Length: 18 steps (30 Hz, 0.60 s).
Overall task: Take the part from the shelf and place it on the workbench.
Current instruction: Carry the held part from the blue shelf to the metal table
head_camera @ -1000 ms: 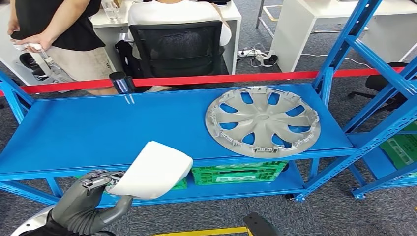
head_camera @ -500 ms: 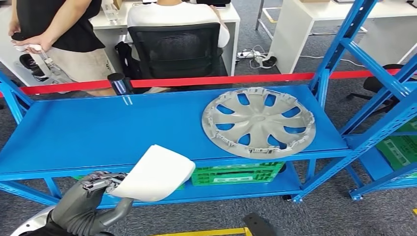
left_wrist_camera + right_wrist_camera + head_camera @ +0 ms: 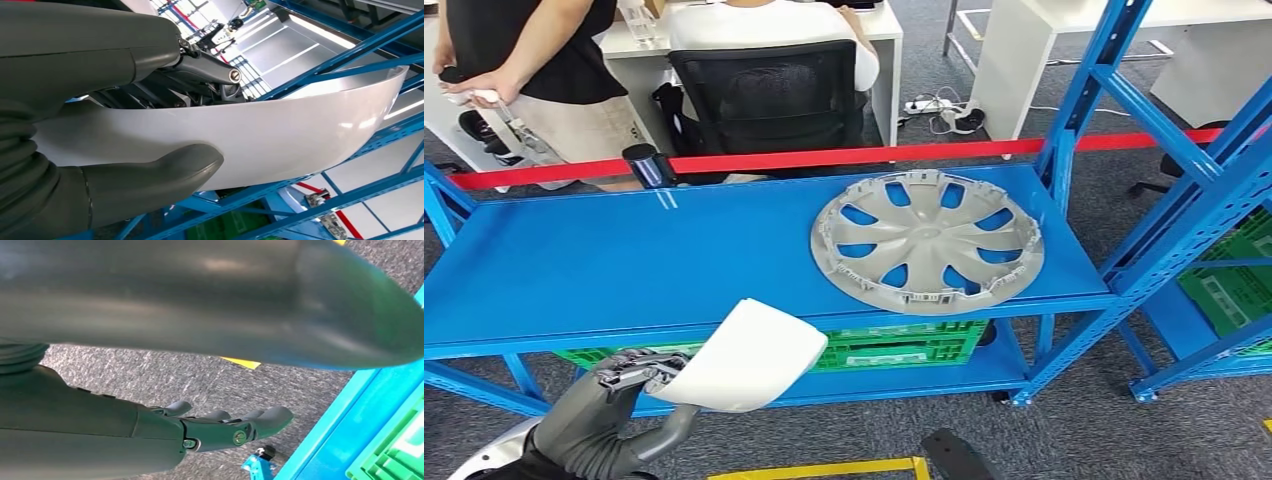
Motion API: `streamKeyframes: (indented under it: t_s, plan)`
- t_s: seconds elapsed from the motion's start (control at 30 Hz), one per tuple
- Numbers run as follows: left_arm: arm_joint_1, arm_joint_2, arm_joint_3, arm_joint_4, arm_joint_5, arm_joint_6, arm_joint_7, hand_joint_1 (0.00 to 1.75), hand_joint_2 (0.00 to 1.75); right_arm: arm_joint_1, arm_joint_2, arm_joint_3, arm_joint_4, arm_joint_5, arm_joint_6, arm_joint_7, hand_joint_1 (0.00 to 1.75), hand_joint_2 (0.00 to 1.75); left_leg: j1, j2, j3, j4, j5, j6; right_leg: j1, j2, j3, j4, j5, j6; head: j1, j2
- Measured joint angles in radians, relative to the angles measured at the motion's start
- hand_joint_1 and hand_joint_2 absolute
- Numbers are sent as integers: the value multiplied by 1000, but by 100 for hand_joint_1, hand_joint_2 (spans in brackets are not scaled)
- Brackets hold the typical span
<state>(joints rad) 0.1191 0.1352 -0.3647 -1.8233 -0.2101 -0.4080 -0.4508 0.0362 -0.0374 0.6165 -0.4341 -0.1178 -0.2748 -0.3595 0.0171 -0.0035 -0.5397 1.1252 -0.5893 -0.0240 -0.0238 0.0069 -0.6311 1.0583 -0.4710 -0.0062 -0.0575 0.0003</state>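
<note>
Your left hand (image 3: pixel 614 400) clamps one curved glossy white panel (image 3: pixel 744 355), right hand (image 3: pixel 220 427) loose, fingers apart, one ribbed silver hubcap (image 3: pixel 927 240) flat on blue metal shelf (image 3: pixel 624 260).

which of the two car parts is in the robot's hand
The curved white panel, gripped by the left hand; the silver wheel cover lies flat on the blue shelf.

the part (image 3: pixel 746 355) looks like smooth, glossy white plastic, catching highlights. the left hand (image 3: pixel 614 410) wears a matt grey ribbed cover. the shelf (image 3: pixel 604 260) is smooth blue painted metal; the hubcap (image 3: pixel 927 240) is matt silver-grey plastic. the floor (image 3: pixel 165 377) is rough grey carpet.
</note>
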Motion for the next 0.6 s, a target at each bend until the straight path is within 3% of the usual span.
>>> streamKeyframes:
  t_s: [0.07,0.13,0.2,0.27,0.33,0.37,0.4,0.43,0.53,0.6]
  plan:
    - [-3,0,0,1,0,-2,-3,175,175,0,1,0,0,-2,1,0,0,0,-8,1,45,-95,31,5,2,0,-2,-2,8,11,0,0]
    - [-5,0,0,3,0,-5,-4,175,175,0,2,0,0,-3,1,0,0,0,-15,2,43,-108,40,9,0,-1,-2,-9,18,25,0,0]
    - [-7,0,0,4,0,-8,-4,175,175,0,2,0,1,-5,1,-1,0,0,-13,3,38,-117,55,22,-2,-1,-5,-9,18,38,0,0]
    - [-10,-1,-1,5,0,-8,-4,175,175,0,2,0,1,-6,1,-1,0,0,-9,6,28,-125,72,36,-2,-2,-33,54,-33,44,1,0]
    - [-12,-1,-1,8,0,-8,-4,175,175,1,2,0,1,-7,1,-1,0,0,-13,10,13,-124,82,43,1,-2,-81,181,-111,48,1,0]
    - [-12,-1,-1,10,-1,-9,-4,175,175,1,2,0,1,-8,1,-1,0,0,-15,11,6,-122,86,44,2,-2,-97,232,-134,48,1,0]
    - [-12,-1,-1,12,-1,-9,-4,175,175,2,2,0,1,-8,1,-1,0,0,-17,12,-1,-120,89,45,4,-2,-95,251,-140,47,1,0]
    - [-12,-1,-1,13,-1,-9,-4,175,175,2,2,0,1,-8,1,-1,0,0,-18,13,-6,-117,92,44,6,-2,-73,230,-127,44,1,0]
    - [-13,-1,-2,13,-1,-9,-4,175,175,1,2,0,1,-8,1,-1,0,0,-22,13,-15,-106,94,40,14,-3,54,33,-64,28,1,0]
    - [-13,-1,-3,13,-1,-9,-4,175,175,0,1,0,1,-8,1,-1,0,0,-24,13,-18,-102,96,30,18,-3,86,-27,-55,16,1,0]
